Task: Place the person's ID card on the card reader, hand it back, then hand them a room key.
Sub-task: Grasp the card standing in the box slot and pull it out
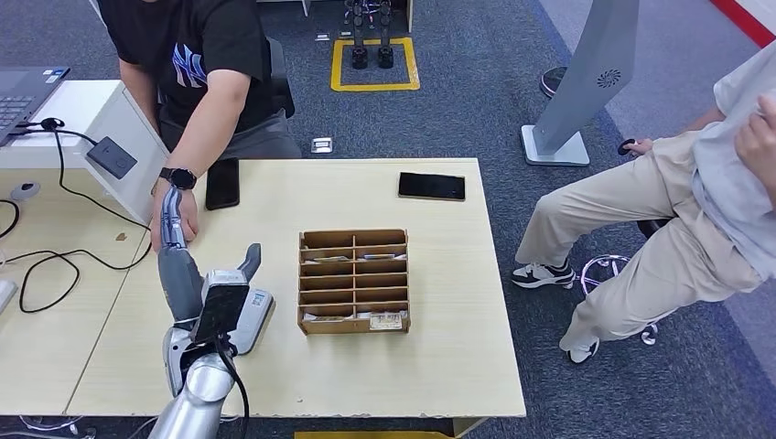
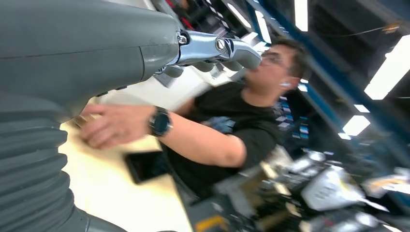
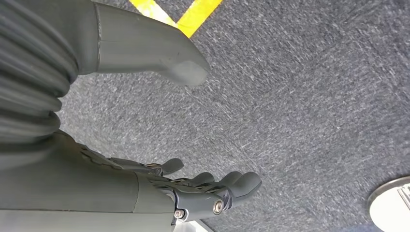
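From the head view I have my left hand (image 1: 174, 251) stretched forward over the table (image 1: 439, 302), its fingertips reaching right up to the person's hand (image 1: 183, 219) that rests at the table's far left corner, the wrist with the watch (image 1: 177, 177) just beyond. The exchange happens straight ahead of my left hand, along the line of the forearm, so any coming move runs on that forward axis, not sideways. I cannot make out the ID card itself: in the left wrist view the person's hand (image 2: 113, 125) lies flat on the tabletop just past my fingers (image 2: 227, 48), and something pale may sit under it, but the blur keeps me from saying so. Whether my left hand holds anything I cannot tell either; the fingers look extended, yet the palm side is hidden. The card reader (image 1: 252, 315) lies close beside my left forearm, behind the fingertips and a little toward my right, so I judge a card taken here would travel back toward me to reach it. The wooden key rack (image 1: 354, 281) stands farther to the right of that hand, near but apart. My right hand (image 3: 203, 193) hangs over the carpet, fingers loosely spread and holding nothing, well away from everything, so the left is plainly the nearer one.
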